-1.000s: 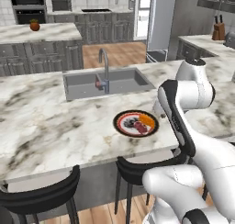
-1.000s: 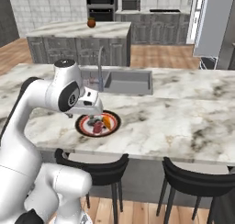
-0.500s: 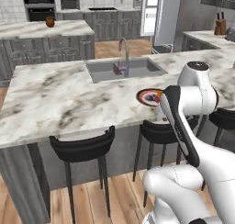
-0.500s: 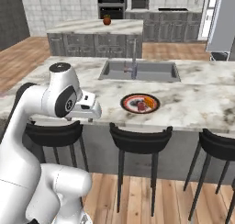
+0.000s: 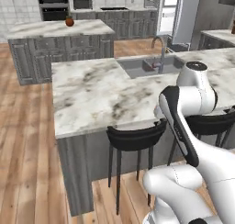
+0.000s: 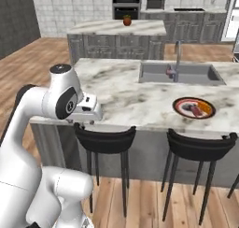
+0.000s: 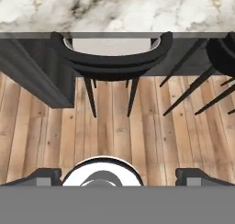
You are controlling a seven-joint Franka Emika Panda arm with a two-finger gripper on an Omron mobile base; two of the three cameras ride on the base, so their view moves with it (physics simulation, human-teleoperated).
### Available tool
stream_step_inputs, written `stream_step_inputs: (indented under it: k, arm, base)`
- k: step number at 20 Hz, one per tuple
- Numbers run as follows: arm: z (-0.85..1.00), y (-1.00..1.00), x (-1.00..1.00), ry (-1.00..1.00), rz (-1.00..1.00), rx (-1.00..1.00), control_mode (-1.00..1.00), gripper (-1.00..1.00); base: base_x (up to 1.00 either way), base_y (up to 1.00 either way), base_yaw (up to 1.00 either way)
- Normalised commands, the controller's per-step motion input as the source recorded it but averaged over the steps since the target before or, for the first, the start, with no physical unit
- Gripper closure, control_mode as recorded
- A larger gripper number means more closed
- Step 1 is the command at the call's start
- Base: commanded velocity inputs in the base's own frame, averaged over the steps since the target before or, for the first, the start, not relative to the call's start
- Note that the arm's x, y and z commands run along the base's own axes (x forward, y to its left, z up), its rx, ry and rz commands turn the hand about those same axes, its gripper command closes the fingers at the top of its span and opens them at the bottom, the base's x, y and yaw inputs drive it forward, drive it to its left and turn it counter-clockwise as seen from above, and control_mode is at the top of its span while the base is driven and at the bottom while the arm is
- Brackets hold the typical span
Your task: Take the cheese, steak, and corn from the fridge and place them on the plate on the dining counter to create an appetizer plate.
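Gripper point(image 7: 117, 175) held over wood floor, jaws spread wide, nothing pinched.
Plate point(image 6: 194, 107) is seen on the dining counter point(image 6: 126, 98) at about 3 o'clock in the right base view, near the front edge, just in front of the sink point(image 6: 179, 73); dark red steak point(image 6: 194, 110) is seen lying on it. A black stool point(image 7: 112, 62) is tucked under the counter edge at 12 o'clock in the hand view.

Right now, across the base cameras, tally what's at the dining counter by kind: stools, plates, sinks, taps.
Stools: 2 in full, and
Plates: 1, with food on it
Sinks: 1
Taps: 1
Total: 5
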Motion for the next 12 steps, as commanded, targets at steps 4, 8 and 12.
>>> stream_step_inputs:
  k: [4, 8, 12]
  arm:
    - [0.00, 0.00, 0.00, 0.00, 0.00, 0.00, 1.00, -1.00]
    - [0.00, 0.00, 0.00, 0.00, 0.00, 0.00, 1.00, -1.00]
    - [0.00, 0.00, 0.00, 0.00, 0.00, 0.00, 1.00, -1.00]
  base:
    - [0.06, 1.00, 0.00]
    - [0.40, 1.00, 0.00]
    - [0.49, 1.00, 0.00]
